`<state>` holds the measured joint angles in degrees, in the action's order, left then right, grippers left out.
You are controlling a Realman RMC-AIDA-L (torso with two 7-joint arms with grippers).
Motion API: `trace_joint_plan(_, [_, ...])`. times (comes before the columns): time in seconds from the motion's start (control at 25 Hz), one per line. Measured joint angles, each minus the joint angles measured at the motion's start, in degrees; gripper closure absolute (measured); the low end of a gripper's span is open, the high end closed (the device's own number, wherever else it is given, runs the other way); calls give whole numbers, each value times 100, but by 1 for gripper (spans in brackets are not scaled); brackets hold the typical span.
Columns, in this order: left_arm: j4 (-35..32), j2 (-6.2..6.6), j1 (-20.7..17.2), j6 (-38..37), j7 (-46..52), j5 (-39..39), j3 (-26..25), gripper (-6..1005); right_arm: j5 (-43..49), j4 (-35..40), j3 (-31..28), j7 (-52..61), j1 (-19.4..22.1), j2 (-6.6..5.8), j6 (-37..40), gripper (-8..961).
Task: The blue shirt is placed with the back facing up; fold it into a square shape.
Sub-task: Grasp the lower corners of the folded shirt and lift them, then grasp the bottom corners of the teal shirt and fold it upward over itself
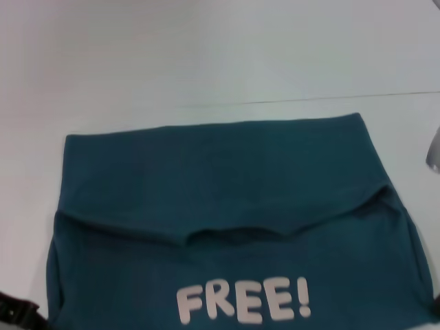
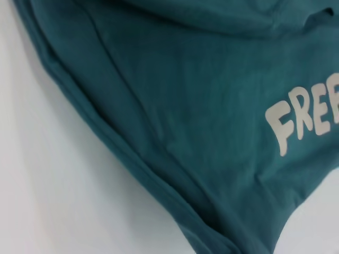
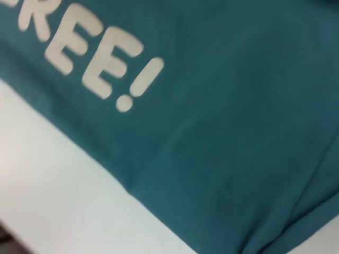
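Observation:
The blue shirt [image 1: 227, 192] lies on the white table with its near corners held up in my grippers, teal with a white "FREE!" print [image 1: 244, 301] on its near part. Its far part is folded toward me, and that flap's edge [image 1: 227, 234] runs across the middle. A black piece of my left gripper [image 1: 15, 311] shows at the shirt's near left corner. A dark sliver at the near right corner [image 1: 436, 302] looks like my right gripper. The left wrist view shows the shirt's side edge [image 2: 137, 159] and the print [image 2: 302, 119] close up. The right wrist view shows the print [image 3: 100, 58] and a hem edge [image 3: 132, 185].
The white table [image 1: 220, 62] reaches beyond the shirt, with a thin seam line [image 1: 330, 98] across it. A grey object [image 1: 433, 148] pokes in at the right edge of the head view.

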<state>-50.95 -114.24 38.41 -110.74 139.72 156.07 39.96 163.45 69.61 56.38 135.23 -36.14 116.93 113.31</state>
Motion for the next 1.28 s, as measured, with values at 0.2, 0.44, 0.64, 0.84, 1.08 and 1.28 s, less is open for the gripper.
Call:
trace_joint_plan(0.2, [-6, -10, -53, -386, -18, 185, -16, 899, 268, 45, 679, -37, 137, 67, 92, 875])
trace_joint_plan(0.44, [-5, -70, -189, -614, 29, 358, -14, 897, 228, -197, 1053, -64, 170, 121, 118, 874])
trace_joint_plan(0.64, [23, -101, -244, -685, 32, 386, -15, 895, 227, -232, 1085, -73, 209, 169, 153, 874])
trace_joint_plan(0.84, [17, -135, -277, -739, 24, 386, -11, 892, 181, -184, 1090, -72, 277, 195, 160, 874])
trace_joint_plan(1.08, [17, -136, -282, -698, -15, 276, -41, 890, -62, -171, 1069, -97, 284, 188, 125, 873])
trace_joint_plan(1.28, [20, -90, -251, -645, -267, 29, -582, 888, -371, -239, 302, -658, 263, 43, 65, 875])
